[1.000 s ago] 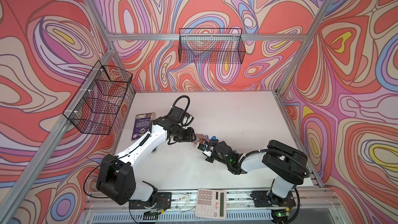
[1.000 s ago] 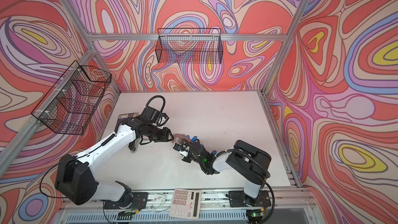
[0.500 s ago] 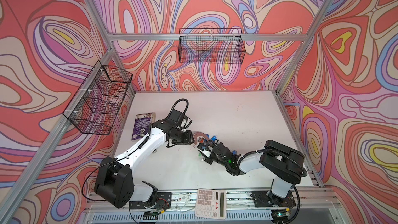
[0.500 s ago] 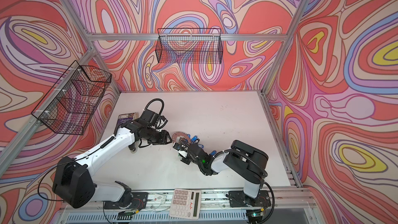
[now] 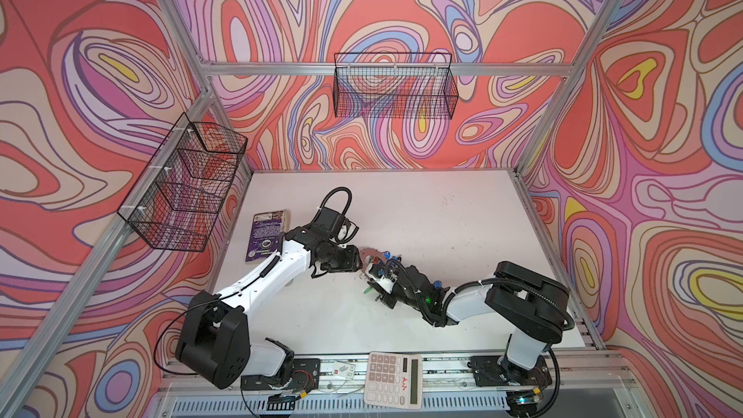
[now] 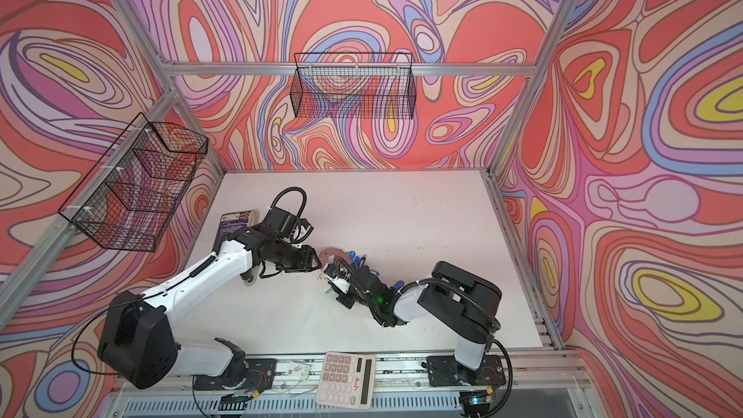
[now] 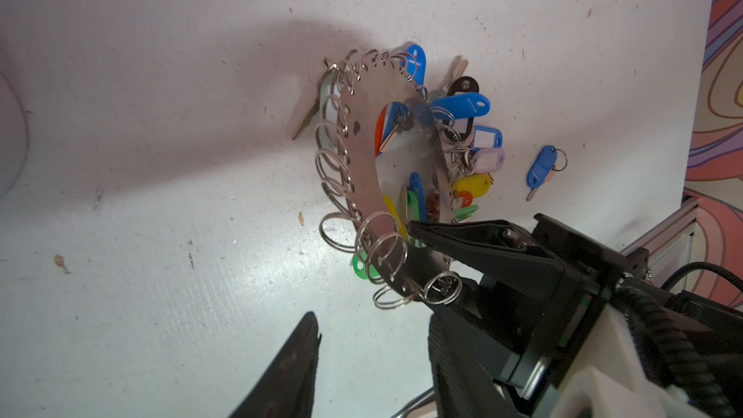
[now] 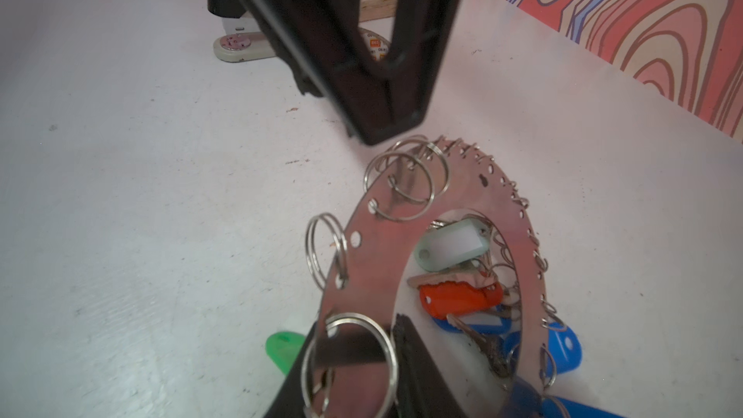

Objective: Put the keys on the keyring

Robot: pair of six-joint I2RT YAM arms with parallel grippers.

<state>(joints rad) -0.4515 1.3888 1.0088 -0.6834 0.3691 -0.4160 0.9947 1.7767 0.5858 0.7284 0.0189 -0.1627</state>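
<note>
The keyring [image 7: 362, 162] is a flat grey metal disc that stands tilted on edge in the middle of the table, its rim hung with split rings. My right gripper [image 8: 354, 355] is shut on its lower rim, one finger through its hole, the other outside its outer edge. Several keys with coloured tags [image 7: 462, 108] hang bunched on its far side, among them a red tag [image 8: 458, 299]. A green tag [image 8: 281, 349] lies by my right fingers. One blue-tagged key [image 7: 542, 166] lies loose on the table. My left gripper [image 7: 372, 323] is open and empty, just left of the keyring [image 5: 372, 253].
A purple book [image 5: 267, 237] lies at the left rear. A stapler [image 8: 237, 46] sits on the table under the left arm. A calculator [image 5: 394, 380] rests on the front rail. Wire baskets [image 5: 394, 86] [image 5: 185, 186] hang on the back and left walls.
Both grippers and the keyring have drifted slightly toward the front. The keyring stays tilted up in my right gripper and the left stays open.
</note>
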